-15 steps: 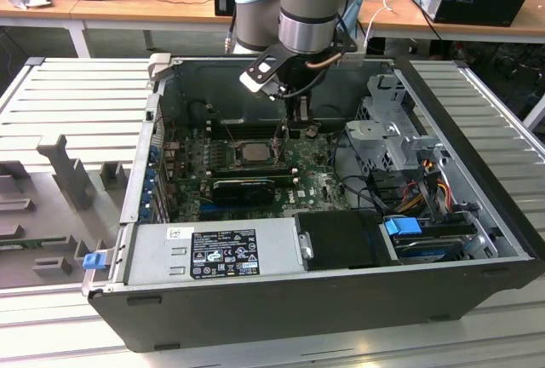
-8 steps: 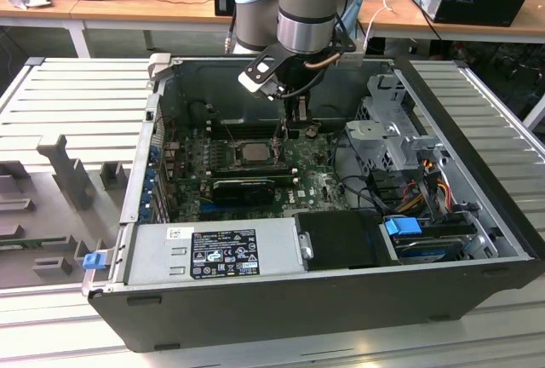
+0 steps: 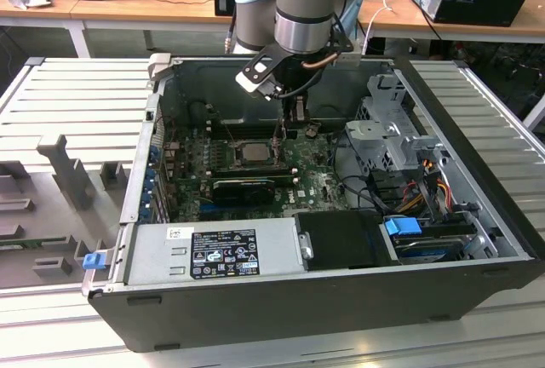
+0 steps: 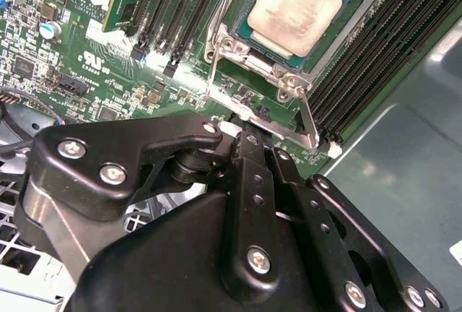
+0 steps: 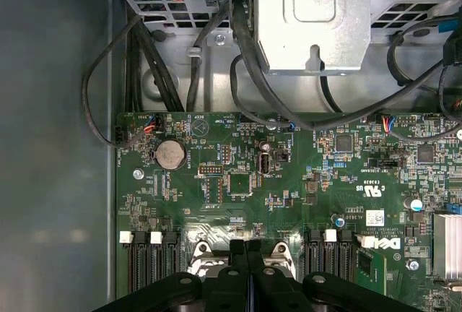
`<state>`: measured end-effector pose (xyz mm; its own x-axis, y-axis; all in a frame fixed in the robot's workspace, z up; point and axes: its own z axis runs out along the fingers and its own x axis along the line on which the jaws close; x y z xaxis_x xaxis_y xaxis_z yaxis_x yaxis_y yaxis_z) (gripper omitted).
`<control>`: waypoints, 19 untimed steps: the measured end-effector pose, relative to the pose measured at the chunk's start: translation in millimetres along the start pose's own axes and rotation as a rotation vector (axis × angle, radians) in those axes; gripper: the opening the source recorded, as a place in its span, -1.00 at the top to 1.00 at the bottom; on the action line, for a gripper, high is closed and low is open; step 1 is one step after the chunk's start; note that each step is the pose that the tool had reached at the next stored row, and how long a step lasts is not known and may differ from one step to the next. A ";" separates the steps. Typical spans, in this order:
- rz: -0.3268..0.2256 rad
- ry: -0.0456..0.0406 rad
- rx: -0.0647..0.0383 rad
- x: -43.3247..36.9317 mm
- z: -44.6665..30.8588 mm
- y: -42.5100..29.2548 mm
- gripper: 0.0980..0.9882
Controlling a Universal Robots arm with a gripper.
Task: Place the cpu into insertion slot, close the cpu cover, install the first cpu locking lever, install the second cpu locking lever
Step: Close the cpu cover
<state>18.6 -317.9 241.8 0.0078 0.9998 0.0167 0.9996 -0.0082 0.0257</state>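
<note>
Because the fingers (image 5: 234,254) of the gripper (image 5: 247,245) lie pressed together in the first wrist view, with only a thin seam between them, you can take the claw as closed and holding nothing. Just beyond its tips the second wrist view shows a locking lever (image 4: 309,118), a thin bare metal rod. I judge it stiff and springy, and slippery, so the end of the rod is the better place to hold.

Further on, the cpu (image 4: 299,7) lies flat in the insertion slot (image 3: 232,152), with the cpu cover (image 4: 286,79) seemingly raised open beside it. The chip should be light and rigid, but fragile underneath, so only its sides are safe to grip.

Seen from farther away, the arm (image 3: 302,2) comes down almost straight into the open computer case (image 3: 341,300). Its wrist points down, and the claw hangs low over the motherboard (image 5: 289,182), just beside the chip on the exterior view's right.
</note>
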 end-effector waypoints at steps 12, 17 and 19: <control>0.000 0.0000 0.000 -0.1 -0.2 -6.4 0.98; 0.000 -0.0001 0.000 -0.1 -0.2 -7.9 0.98; 0.000 0.0000 0.000 -0.1 -0.2 -8.3 0.98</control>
<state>10.3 -318.0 241.9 0.0078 0.9998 0.0166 0.9996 -0.0082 0.0257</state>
